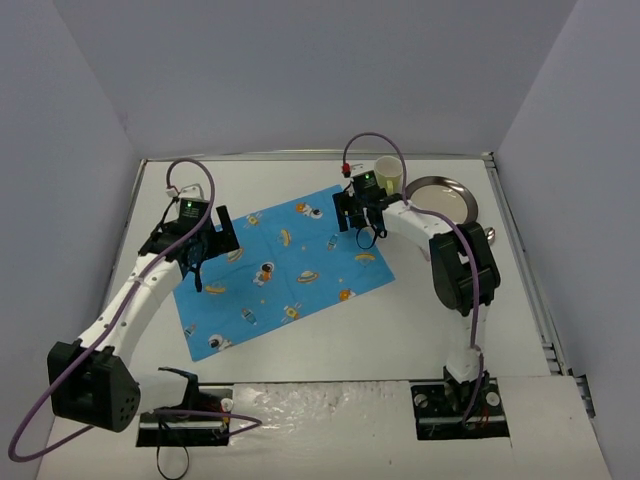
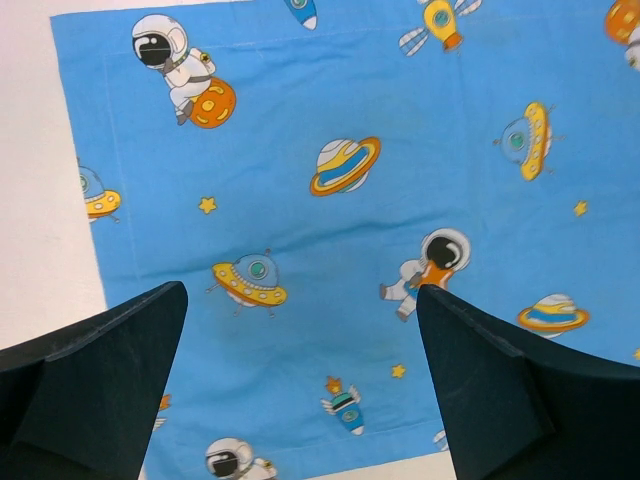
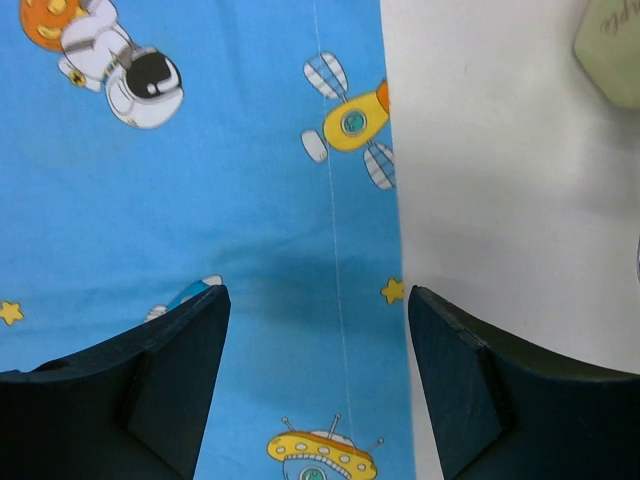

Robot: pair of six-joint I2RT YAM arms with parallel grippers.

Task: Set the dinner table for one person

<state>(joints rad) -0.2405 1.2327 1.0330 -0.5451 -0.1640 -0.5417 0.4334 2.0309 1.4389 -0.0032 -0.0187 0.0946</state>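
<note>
**Item 1. Surface.** Large flat white rectangular table (image 1: 400,330) with a thin metal rim and pale lavender panels on three sides. It fills the top view, with the arm bases at its near edge.

**Item 2. Linen.** Blue space-print cloth placemat (image 1: 285,265), spread flat on the table. It lies left of centre, turned at an angle to the table edges. Nothing rests on it.

**Item 3. Drinkware.** Pale yellow-green cup (image 1: 388,175), upright on bare table just beyond the placemat's far right corner.

**Item 4. Dishware.** Round silver metal plate (image 1: 445,198), on bare table just right of the cup and partly hidden by the right arm. A silver spoon can be made out just right of the plate.

**Item 5. Left tool** (image 2: 300,292). Fingers spread wide and holding nothing, above the left part of the placemat near its edge.

**Item 6. Right tool** (image 3: 317,292). Fingers spread and empty, straddling the placemat's right hem, with the cup close by.

**Status.** Judged early. The placemat appears laid, though skewed. The plate and cup have yet to be brought onto or beside it, and the spoon remains to be placed. The right tool, nearest the cup and plate, looks best placed for the next pickup.
</note>
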